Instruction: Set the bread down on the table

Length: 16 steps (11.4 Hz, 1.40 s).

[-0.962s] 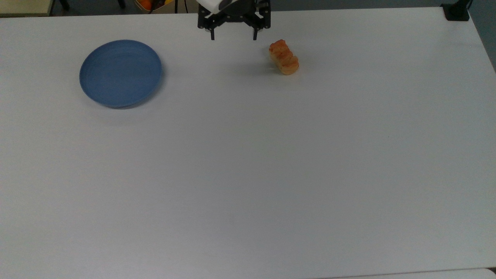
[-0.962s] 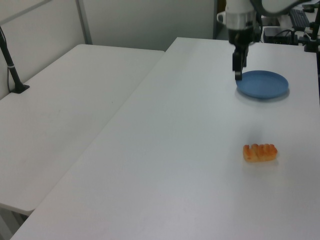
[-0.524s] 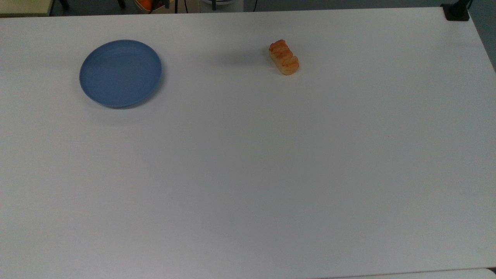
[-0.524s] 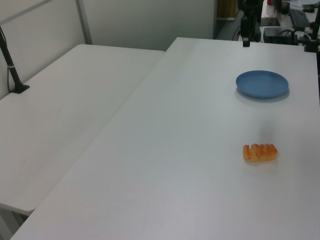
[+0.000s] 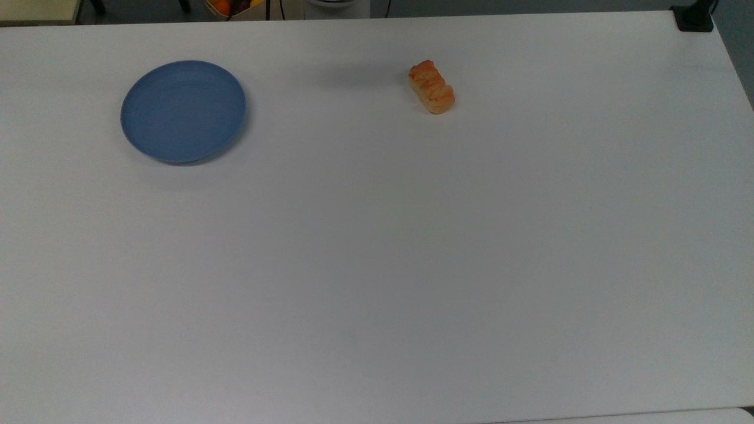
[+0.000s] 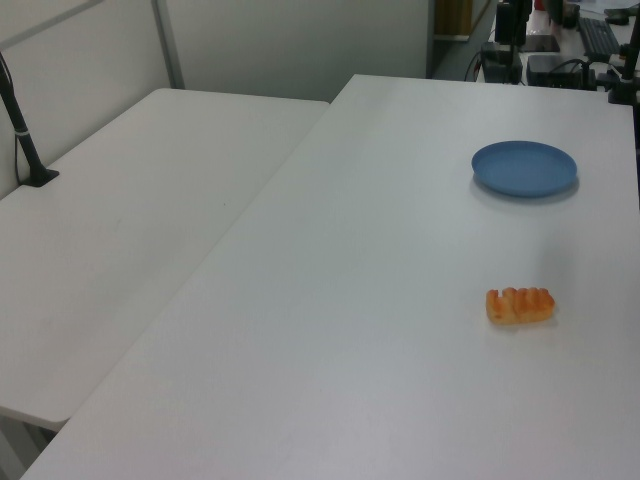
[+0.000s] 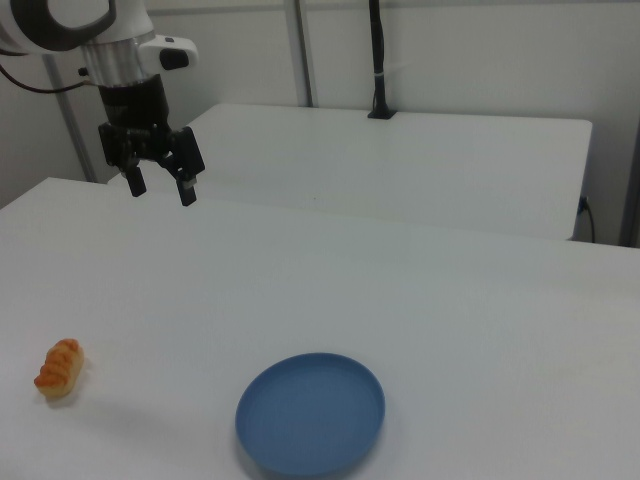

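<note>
Lying flat on the bare counter [image 5: 377,265], well apart from the plate [image 5: 183,111]: bread [image 5: 432,87], apparently unmoved. Hovering high, spread open and holding nothing: pincer [image 7: 159,183].

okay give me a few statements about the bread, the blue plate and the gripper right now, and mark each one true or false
1. The bread lies on the table, apart from the blue plate. True.
2. The blue plate holds the bread. False: nothing lies on the plate.
3. The gripper is shut on the bread. False: it hangs open in the right view, above the table's far edge, with nothing between its fingers.
4. In the top view the plate is to the bread's left. True.
5. In the right view the bread is at the right view's right edge. False: it is near the right view's left edge.
</note>
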Each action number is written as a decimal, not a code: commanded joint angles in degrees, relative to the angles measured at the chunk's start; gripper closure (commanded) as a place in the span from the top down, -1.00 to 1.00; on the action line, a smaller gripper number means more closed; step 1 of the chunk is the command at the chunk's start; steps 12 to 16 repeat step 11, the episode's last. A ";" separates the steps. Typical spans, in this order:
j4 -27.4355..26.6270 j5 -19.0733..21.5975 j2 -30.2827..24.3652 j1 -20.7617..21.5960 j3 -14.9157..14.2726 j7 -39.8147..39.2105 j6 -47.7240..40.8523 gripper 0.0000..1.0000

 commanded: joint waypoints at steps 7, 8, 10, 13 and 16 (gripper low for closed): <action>-0.33 0.62 0.18 8.44 -7.19 3.96 1.05 1.00; -0.33 0.71 0.01 9.33 -8.34 3.96 1.13 1.00; -0.33 0.71 0.10 9.61 -8.53 3.96 1.13 1.00; -0.33 0.71 0.18 9.52 -8.53 3.96 1.22 1.00; -0.33 0.71 0.18 9.52 -8.53 3.96 1.22 1.00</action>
